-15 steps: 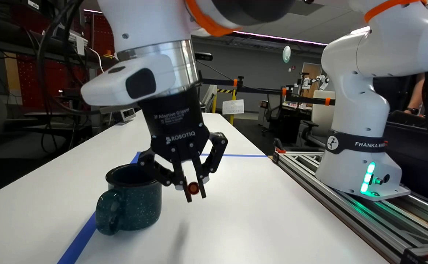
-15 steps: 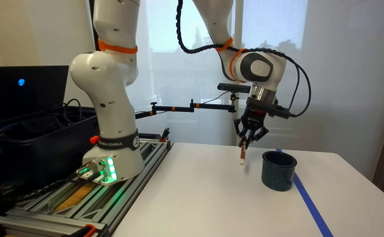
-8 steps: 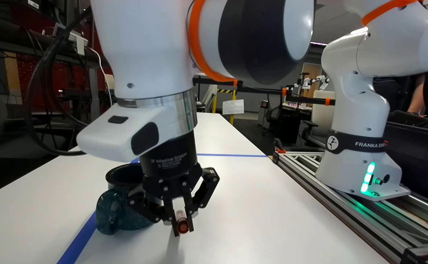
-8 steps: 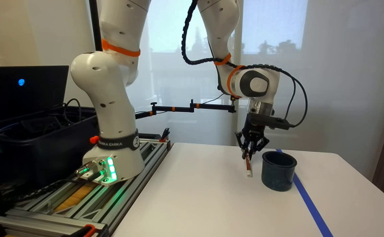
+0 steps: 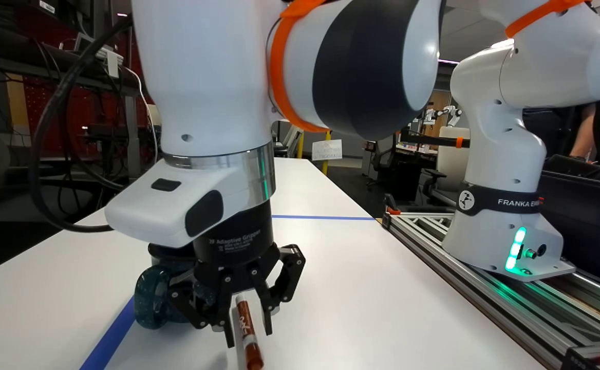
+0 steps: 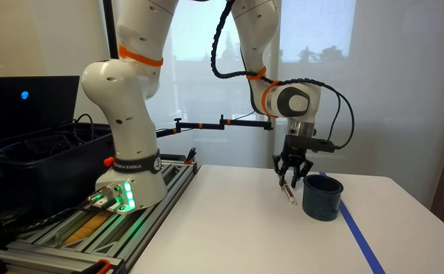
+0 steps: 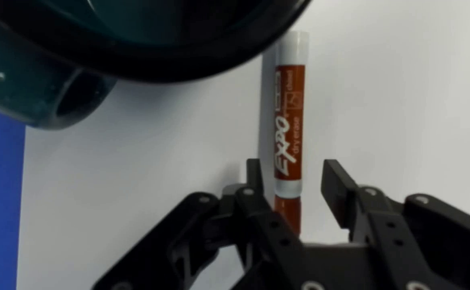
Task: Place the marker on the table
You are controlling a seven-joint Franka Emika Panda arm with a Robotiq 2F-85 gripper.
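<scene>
The EXPO dry-erase marker (image 7: 289, 121) lies on the white tabletop (image 7: 384, 100) between the spread fingers (image 7: 339, 195) of my gripper (image 7: 293, 171), with a gap to each. If I drift sideways on lifting and brush it, being round, it could roll into the dark teal mug (image 7: 138, 52) at its ten o'clock in the wrist view. There the rim (image 7: 194, 62) seems to meet it; in an exterior view, a strip of tabletop parts its white end (image 6: 293, 202) from the mug.

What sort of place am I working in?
Probably a robotics lab: the arm's base stands on a metal frame, with an office chair and what looks like red pegboard in the background.
</scene>
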